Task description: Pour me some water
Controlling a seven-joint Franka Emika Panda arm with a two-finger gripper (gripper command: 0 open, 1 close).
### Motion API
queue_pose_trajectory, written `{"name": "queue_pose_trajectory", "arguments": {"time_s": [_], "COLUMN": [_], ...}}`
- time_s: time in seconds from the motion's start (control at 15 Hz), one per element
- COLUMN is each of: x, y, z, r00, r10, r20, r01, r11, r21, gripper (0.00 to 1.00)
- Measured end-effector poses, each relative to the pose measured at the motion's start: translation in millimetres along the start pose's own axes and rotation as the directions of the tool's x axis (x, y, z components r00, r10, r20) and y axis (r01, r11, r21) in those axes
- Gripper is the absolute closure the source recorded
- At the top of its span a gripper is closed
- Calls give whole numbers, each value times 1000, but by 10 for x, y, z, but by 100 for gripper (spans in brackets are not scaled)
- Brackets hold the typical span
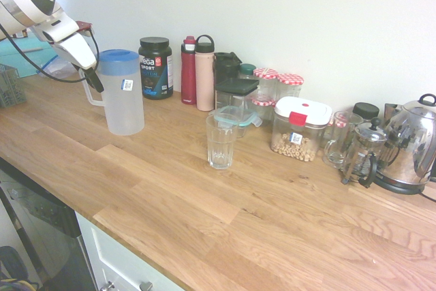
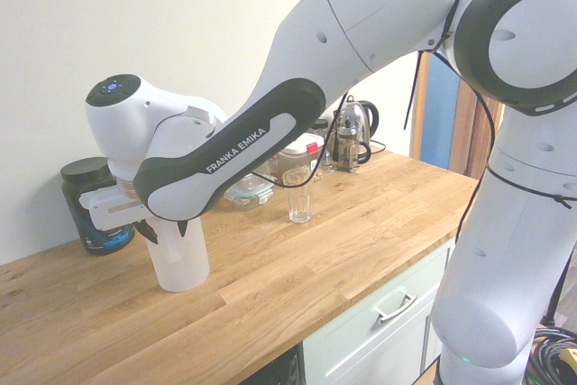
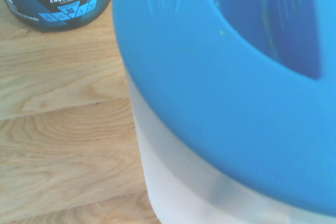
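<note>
A translucent white pitcher [image 1: 124,103] with a blue lid [image 1: 118,60] stands on the wooden counter at the left, its handle [image 1: 89,93] facing left. My gripper [image 1: 94,80] reaches down from the upper left and sits right at the handle, beside the lid. In the second exterior view the gripper [image 2: 162,227] is against the top of the pitcher [image 2: 180,263]. The wrist view is filled by the blue lid [image 3: 226,93] from close above. An empty clear glass [image 1: 221,141] stands upright mid-counter, well to the right of the pitcher, and shows again as a small glass [image 2: 298,196].
A black protein tub [image 1: 156,67] stands just behind the pitcher. Along the wall are a red bottle [image 1: 189,70], a pink bottle [image 1: 204,73], jars, a food container [image 1: 300,127], a French press [image 1: 364,151] and a kettle [image 1: 412,144]. The counter's front edge [image 1: 136,247] runs near.
</note>
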State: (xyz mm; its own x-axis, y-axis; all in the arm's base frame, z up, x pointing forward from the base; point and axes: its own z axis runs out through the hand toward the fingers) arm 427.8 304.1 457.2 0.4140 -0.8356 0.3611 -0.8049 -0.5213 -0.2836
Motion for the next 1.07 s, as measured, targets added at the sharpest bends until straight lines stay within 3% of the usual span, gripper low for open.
{"name": "queue_pose_trajectory", "arguments": {"time_s": [0.67,0.87,1.07], "x": [-2,96,191], "y": [10,86,312], "z": [-28,-61,-164], "r00": [999,997,989], "r10": [14,-27,-140], "r20": [41,77,43], "r01": [-15,24,138], "r11": [999,999,989], "r21": [32,39,51], "gripper": [100,100,100]}}
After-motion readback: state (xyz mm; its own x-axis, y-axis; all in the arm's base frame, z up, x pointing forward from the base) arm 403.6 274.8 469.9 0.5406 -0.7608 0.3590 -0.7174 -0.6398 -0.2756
